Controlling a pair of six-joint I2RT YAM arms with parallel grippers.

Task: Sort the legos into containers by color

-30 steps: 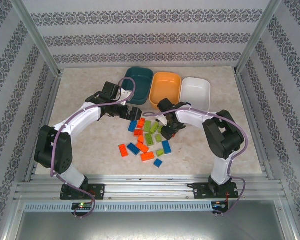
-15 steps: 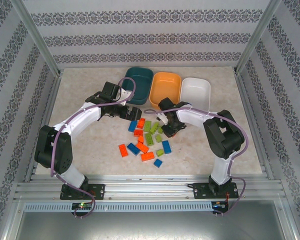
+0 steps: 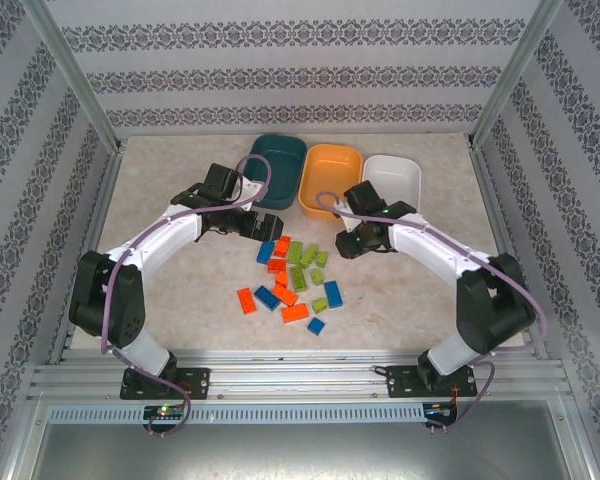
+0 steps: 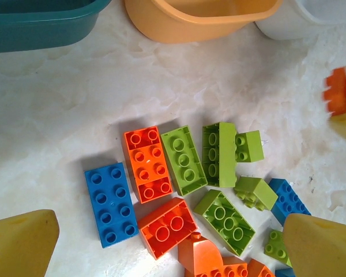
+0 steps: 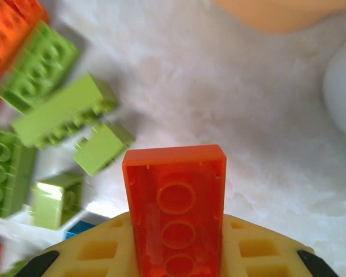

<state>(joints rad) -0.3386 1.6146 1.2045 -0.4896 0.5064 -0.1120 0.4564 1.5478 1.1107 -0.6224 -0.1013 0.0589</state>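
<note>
My R hand [image 3: 349, 244] is clamped tight on one orange-red lego [image 5: 176, 202]. The brick is gripped along its length, hollow underside toward the wrist cam, and pokes out past the yellow pad [image 5: 259, 254]. The hand sits over bare counter [image 3: 180, 290], right of the lego pile [image 3: 295, 272] and just in front of the orange tray [image 3: 332, 170] and white tray [image 3: 395, 178]; both tray rims show at the top and right of the R wrist view. Lime-green bricks [image 5: 63, 118] lie on the counter to its left. My L hand [image 3: 267, 226] is spread wide w/ nothing between the fingers [image 4: 20, 242], and sits at the far-left edge of the pile, in front of the teal tray [image 3: 278, 160]. Under it, flat on the counter, are a blue lego [image 4: 111, 205], an orange-red one [image 4: 147, 163] beside it, then a green one [image 4: 183, 160] touching that, w/ more green and orange bricks packed close. The rest of the pile lies loose mid-counter, mixed colours, apart from all 3 trays.
</note>
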